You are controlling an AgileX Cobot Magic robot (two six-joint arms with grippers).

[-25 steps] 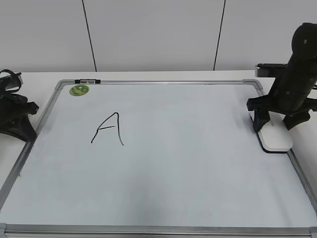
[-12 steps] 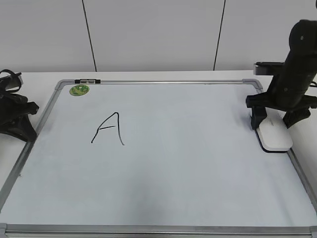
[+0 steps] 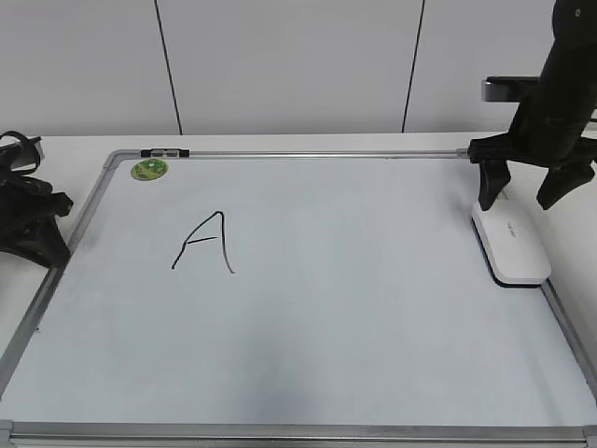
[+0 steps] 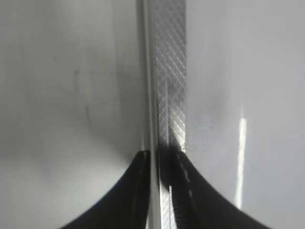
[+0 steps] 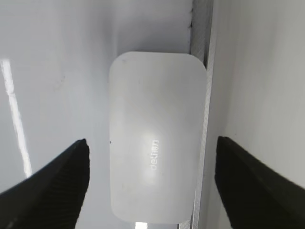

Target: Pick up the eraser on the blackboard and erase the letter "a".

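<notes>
The white eraser [image 3: 511, 245] lies flat on the blackboard [image 3: 354, 280] against its right frame rail; in the right wrist view the eraser [image 5: 155, 138] shows grey lettering. My right gripper [image 3: 518, 199] is open and hovers above the eraser's far end, with its fingers [image 5: 57, 181] wide on either side and touching nothing. My left gripper [image 3: 37, 233] rests at the board's left edge, its jaws close together over the frame rail [image 4: 169, 71]. A large black capital "A" [image 3: 205, 243] is on the left half of the board. No small "a" shows.
A round green sticker [image 3: 149, 169] sits in the board's far left corner, next to a small dark clip [image 3: 164, 152] on the top rail. The board lies on a white table [image 3: 280, 142] before a white panelled wall.
My right gripper has lifted from low around the eraser to above its far end, still open. The eraser stays on the board. The left arm has not moved.
</notes>
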